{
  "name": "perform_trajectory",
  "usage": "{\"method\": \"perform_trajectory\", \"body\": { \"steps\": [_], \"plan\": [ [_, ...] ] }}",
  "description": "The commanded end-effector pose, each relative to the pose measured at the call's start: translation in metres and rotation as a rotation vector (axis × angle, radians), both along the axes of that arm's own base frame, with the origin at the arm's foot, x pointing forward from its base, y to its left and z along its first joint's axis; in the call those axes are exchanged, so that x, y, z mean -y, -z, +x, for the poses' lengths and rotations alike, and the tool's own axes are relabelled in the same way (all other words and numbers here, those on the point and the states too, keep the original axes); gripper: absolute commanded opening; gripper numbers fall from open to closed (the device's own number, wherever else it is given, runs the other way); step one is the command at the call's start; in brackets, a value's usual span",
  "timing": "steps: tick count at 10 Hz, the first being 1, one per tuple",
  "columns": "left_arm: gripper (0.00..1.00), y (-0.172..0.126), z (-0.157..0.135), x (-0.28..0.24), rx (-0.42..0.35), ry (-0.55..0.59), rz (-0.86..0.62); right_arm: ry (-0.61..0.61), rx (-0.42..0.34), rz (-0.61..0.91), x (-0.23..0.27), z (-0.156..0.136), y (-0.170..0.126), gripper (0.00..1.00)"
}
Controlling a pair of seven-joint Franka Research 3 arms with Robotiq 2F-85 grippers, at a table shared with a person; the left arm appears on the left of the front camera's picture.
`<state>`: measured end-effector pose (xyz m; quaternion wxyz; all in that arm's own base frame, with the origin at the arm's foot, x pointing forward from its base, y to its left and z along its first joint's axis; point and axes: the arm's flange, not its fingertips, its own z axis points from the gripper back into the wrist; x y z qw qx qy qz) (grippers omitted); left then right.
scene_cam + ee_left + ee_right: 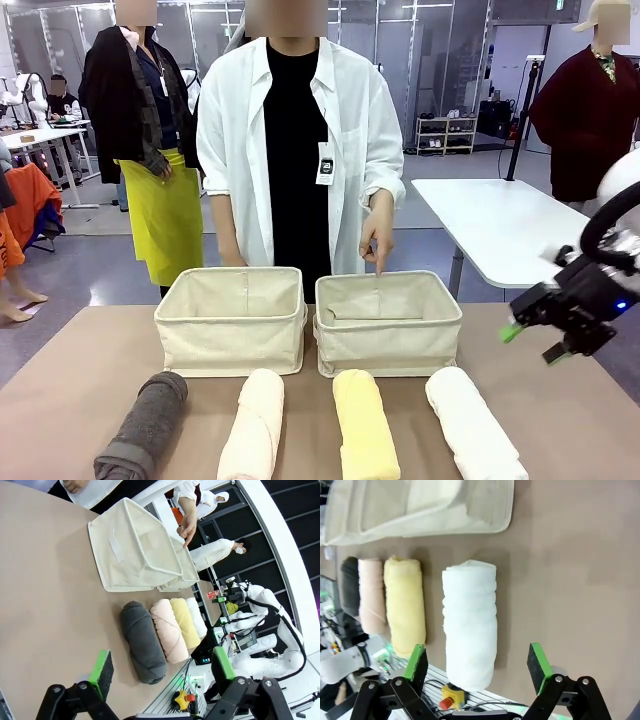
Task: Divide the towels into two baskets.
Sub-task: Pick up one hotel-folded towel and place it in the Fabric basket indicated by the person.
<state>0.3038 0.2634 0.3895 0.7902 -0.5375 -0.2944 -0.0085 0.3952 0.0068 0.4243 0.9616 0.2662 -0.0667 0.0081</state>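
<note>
Four rolled towels lie in a row near the table's front edge: dark grey [145, 425], pale pink [253, 425], yellow [364, 425] and white [473, 425]. Behind them stand two beige baskets, the left one [232, 330] and the right one [390, 335], both holding no towel. My right gripper [530, 340] hovers open above the table's right side; in its wrist view it [477, 660] hangs over the white towel [470, 620]. My left gripper [162, 667] is open, high above the table, with the grey towel [142, 640] below it.
A person in a white shirt stands behind the baskets, and one hand [378, 235] points a finger down at the right basket. The brown table [80, 370] has bare room left of the grey towel. A white table [500, 225] stands behind at the right.
</note>
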Motion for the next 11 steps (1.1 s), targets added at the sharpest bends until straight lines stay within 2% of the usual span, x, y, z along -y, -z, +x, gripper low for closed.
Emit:
{"method": "perform_trajectory", "body": {
  "steps": [1, 5, 11],
  "plan": [
    [1.00, -0.001, -0.001, -0.001, 0.005, -0.004, -0.003, -0.006, -0.021, -0.124, -0.030, -0.002, 0.018, 1.00],
    [1.00, -0.001, -0.001, -0.001, 0.005, -0.004, -0.003, -0.025, -0.034, -0.174, -0.086, -0.003, 0.050, 1.00],
    [1.00, -0.001, -0.001, -0.001, 0.005, -0.004, -0.003, -0.008, -0.039, -0.299, -0.127, 0.000, 0.092, 1.00]
  ]
}}
